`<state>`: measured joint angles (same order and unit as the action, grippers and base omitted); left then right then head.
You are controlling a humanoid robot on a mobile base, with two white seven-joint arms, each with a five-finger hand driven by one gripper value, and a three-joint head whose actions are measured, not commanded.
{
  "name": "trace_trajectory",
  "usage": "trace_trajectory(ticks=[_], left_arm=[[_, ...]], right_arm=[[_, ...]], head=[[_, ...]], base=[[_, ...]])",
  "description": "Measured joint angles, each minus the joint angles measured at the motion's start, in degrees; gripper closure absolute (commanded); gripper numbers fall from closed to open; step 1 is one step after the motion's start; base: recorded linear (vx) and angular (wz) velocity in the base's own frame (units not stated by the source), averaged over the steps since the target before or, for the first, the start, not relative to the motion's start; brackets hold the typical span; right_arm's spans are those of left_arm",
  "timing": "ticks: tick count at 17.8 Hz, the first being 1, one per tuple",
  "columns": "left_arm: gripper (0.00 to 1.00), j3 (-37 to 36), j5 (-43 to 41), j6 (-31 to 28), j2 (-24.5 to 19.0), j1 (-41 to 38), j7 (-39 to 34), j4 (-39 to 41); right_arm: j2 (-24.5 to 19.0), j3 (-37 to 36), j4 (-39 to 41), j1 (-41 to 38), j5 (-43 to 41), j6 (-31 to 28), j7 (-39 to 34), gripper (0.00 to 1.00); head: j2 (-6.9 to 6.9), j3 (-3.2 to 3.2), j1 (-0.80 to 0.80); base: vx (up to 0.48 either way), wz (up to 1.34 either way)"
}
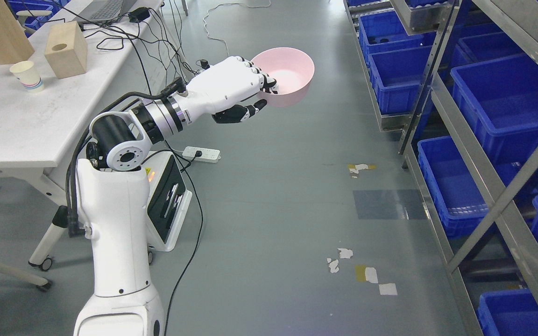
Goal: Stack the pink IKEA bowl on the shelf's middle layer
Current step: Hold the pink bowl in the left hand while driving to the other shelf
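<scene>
Left hand (231,88) grips pink bowl (286,76) by its near rim: fingers (269,84) curled over the edge, thumb beneath. Bowl held above floor, shelf (465,154) at 3 o'clock, well apart.

Storeroom lab; blue bins (507,100), cables (157,28)

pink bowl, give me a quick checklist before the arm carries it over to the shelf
1. Grasp: left hand has its fingers over the near rim of the pink bowl, thumb below: ok.
2. Bowl upright, opening up: ok.
3. Bowl empty: ok.
4. Path over the floor to the metal shelf: nothing in the way: ok.
5. Free spot on the middle layer: blue bins fill what shows: not ok.
6. Right hand: out of view: cannot tell.
</scene>
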<state>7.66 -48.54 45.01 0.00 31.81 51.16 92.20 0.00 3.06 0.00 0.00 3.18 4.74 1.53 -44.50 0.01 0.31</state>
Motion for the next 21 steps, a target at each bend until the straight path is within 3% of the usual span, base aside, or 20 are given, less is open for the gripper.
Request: trace_trajectory(ticks=[14,21], left_arm=[[0.96,0.8,0.8,0.0,0.0,1.7,0.0,-0.4],[0.96,0.9,0.9,0.0,0.0,1.9,0.0,-0.9]], right_arm=[[0.0,0.0,0.0,0.0,0.0,0.0,0.0,0.00],[0.0,0.0,0.0,0.0,0.0,0.0,0.0,0.00]], head=[[0.00,0.00,0.00],[0.00,0.00,0.00]], base=[[0.245,0.11],[0.137,-0.32]])
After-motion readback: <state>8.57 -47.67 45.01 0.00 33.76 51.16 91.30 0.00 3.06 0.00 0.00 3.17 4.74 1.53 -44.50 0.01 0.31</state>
